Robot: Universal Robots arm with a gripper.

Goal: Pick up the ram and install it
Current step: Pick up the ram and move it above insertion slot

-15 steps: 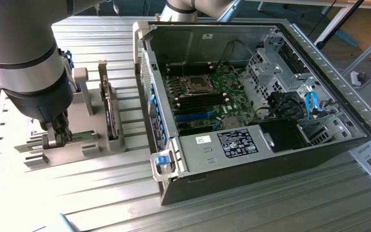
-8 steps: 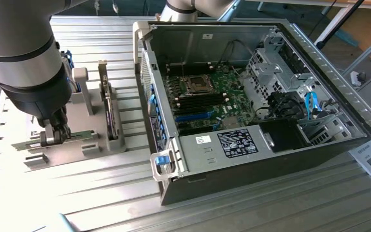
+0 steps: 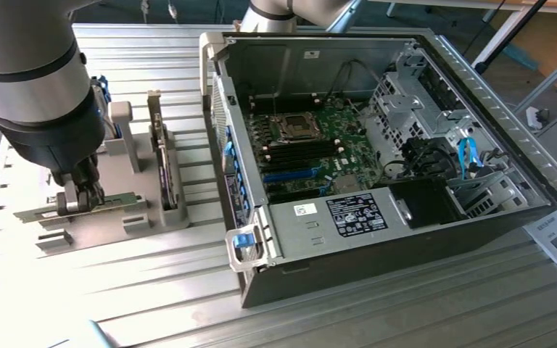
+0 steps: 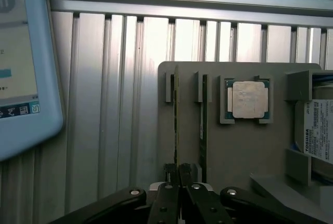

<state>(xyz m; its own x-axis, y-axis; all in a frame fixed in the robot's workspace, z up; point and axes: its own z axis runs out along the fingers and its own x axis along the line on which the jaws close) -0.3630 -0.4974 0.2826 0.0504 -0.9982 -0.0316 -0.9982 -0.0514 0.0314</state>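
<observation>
The ram (image 4: 176, 114), a thin green stick, is lifted out of its slot in the grey holder (image 4: 229, 151). My gripper (image 4: 177, 173) holds the stick around its middle, with its two fingers pressed together on it. In the exterior view the gripper (image 3: 78, 199) hangs low over the holder (image 3: 114, 225) at that view's left, and the ram (image 3: 114, 199) runs pale and narrow under it. A second, similar stick (image 4: 203, 125) stands in the neighbouring slot, untouched.
A square silver processor chip (image 4: 250, 99) and a hard drive (image 4: 318, 135) rest in the same holder. The open computer case (image 3: 472, 94) lies on the exterior view's right, motherboard (image 3: 307, 138) exposed. A tablet (image 4: 21, 62) lies on the slatted table (image 4: 114, 104).
</observation>
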